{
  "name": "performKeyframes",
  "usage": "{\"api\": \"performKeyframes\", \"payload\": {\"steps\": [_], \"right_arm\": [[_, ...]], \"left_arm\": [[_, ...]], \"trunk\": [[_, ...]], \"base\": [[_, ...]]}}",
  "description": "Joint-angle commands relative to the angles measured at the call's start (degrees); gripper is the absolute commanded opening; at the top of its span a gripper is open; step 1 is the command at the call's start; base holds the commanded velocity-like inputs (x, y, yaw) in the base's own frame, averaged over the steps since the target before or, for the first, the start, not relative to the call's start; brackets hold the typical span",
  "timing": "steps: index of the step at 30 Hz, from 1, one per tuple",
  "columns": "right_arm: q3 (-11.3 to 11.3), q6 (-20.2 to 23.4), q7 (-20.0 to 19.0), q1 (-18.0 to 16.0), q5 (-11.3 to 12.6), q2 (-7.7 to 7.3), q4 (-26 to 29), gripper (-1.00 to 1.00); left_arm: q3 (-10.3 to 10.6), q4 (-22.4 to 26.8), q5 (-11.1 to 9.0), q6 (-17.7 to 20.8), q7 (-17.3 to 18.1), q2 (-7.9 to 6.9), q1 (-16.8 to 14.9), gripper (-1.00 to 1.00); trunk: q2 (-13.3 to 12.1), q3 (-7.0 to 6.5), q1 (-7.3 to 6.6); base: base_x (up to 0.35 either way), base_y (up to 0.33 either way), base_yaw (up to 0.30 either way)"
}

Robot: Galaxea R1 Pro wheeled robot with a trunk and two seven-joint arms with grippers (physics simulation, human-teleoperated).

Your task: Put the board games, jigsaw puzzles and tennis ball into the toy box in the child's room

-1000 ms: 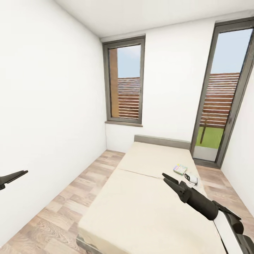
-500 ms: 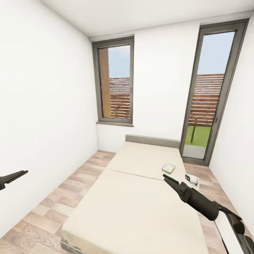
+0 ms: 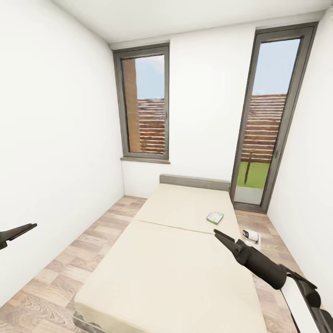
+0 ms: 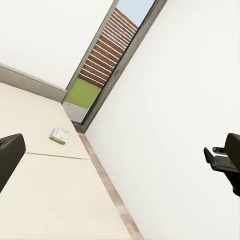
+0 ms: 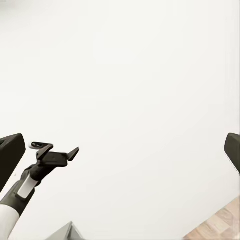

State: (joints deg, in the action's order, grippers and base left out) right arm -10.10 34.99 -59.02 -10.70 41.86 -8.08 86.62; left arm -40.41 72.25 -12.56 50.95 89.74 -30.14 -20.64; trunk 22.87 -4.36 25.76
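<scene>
I am in the child's room, facing the bed (image 3: 171, 259) with its beige mattress and grey headboard. One board game (image 3: 215, 216), small and colourful, lies on the mattress near the far right edge; the left wrist view shows this board game (image 4: 59, 134) too. My right gripper (image 3: 216, 234) hovers open over the bed's right side, nothing between its fingers (image 5: 10, 155). My left gripper (image 3: 27, 227) hangs open near the left wall, empty. The table, toy box, jigsaw puzzles and tennis ball are out of view.
A small white part of my right arm, with dark marks (image 3: 251, 236), shows by the bed's right edge. Wood-plank floor (image 3: 83, 249) runs along the bed's left side. White walls close in on both sides. Two tall dark-framed windows (image 3: 143, 104) stand in the far wall.
The whole picture has shifted left and the bed looks a little farther off, so the camera has moved. Both arms hold the same pose in the picture.
</scene>
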Motion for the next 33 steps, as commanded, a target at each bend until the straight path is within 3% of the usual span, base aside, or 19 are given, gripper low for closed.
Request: {"api": "performKeyframes", "payload": {"steps": [1, 10, 17, 21, 28, 33], "right_arm": [[0.00, 0.42, 0.27, -0.02, 0.34, -0.01, -0.07, 1.00], [-0.53, 0.37, 6.95, -0.09, 0.46, -0.15, -2.13, 1.00], [-4.31, 0.49, 17.65, -0.16, 1.07, -0.33, -4.76, 1.00], [-6.62, 0.59, 23.29, -0.14, 1.23, -0.86, -5.87, 1.00], [-9.87, 3.45, 25.35, -0.12, 1.24, -0.83, -5.99, 1.00], [-10.59, 4.72, 25.43, -0.17, 1.35, -0.81, -6.08, 1.00]], "left_arm": [[-0.02, 0.00, 0.08, 0.60, 0.26, -0.01, -0.01, 1.00], [0.04, 0.00, 0.08, 0.56, 0.26, 0.00, -0.01, 1.00], [0.02, 0.00, 0.15, 0.43, 0.26, 0.06, -0.01, 1.00], [1.90, 0.00, 0.24, 0.39, 0.26, 0.08, -0.01, 1.00], [3.97, 0.02, 0.33, 0.38, 0.26, 0.07, -0.01, 1.00], [4.27, 0.00, 0.34, 0.38, 0.26, 0.07, -0.01, 1.00]], "trunk": [[0.05, 0.11, 0.02], [0.05, 0.82, 0.02], [0.05, 1.37, 0.02], [0.05, 1.51, 0.02], [0.05, 1.57, 0.02], [0.05, 1.58, 0.02]], "base": [[0.000, -0.003, -0.120], [0.000, -0.001, -0.127], [0.000, 0.000, -0.129], [0.000, 0.000, -0.061], [0.000, 0.000, -0.014], [0.000, 0.000, -0.002]]}}
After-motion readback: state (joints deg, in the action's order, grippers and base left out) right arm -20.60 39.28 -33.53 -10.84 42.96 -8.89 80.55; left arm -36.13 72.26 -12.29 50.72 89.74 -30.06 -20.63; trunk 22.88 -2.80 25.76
